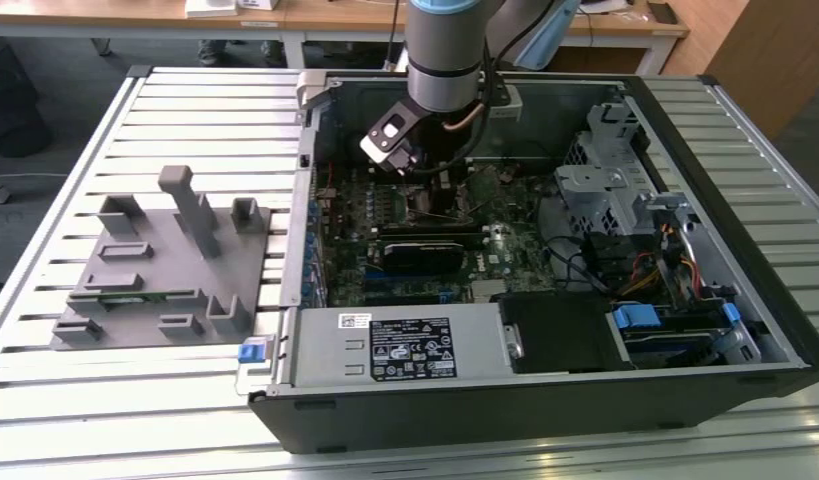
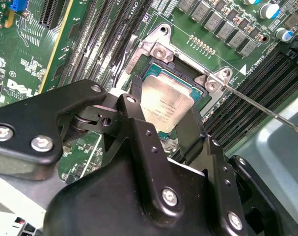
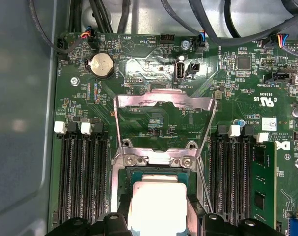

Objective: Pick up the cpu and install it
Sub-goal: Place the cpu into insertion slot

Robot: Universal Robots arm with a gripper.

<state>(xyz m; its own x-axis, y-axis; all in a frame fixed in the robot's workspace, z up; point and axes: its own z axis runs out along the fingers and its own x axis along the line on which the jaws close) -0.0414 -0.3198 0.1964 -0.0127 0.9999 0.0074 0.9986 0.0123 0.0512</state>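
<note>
**Item:** cpu (image 2: 166, 101), a small flat square chip with a shiny silver metal lid and a thin green rim.

**Location:** inside the frame of the square black-and-steel socket (image 2: 158, 51), near the middle of the green motherboard (image 3: 237, 88). Whether it is fully seated or sits a shade above the contacts cannot be told.

**Holder:** black two-fingered pincer (image 2: 164, 112) on the single arm, reaching down into the case. Its fingers (image 2: 130, 110) press two opposite edges of the cpu, so it is judged to be closed on the chip.

**Governing relation:** the cpu lies directly between the fingertips, with the socket straight beneath it and no offset to either side. The chip is near enough square to have no long axis worth noting. In both wrist views its edges run parallel with the socket frame.

**Adjacent fittings:**
- Steel load plate (image 3: 163, 101), hinged open and standing up from the socket's far edge.
- Thin wire lever (image 2: 259, 107), swung clear to one side.
- Long green memory stick (image 3: 261, 182), upright in a slot beside the socket and well apart from the chip.

**Carrier:**
- Black open computer case (image 1: 543, 400), lying on its side toward the exterior view's right edge of the slatted metal table (image 1: 182, 95).
- Grey moulded parts fixture (image 1: 156, 290), toward the exterior view's left edge of the table.
</note>
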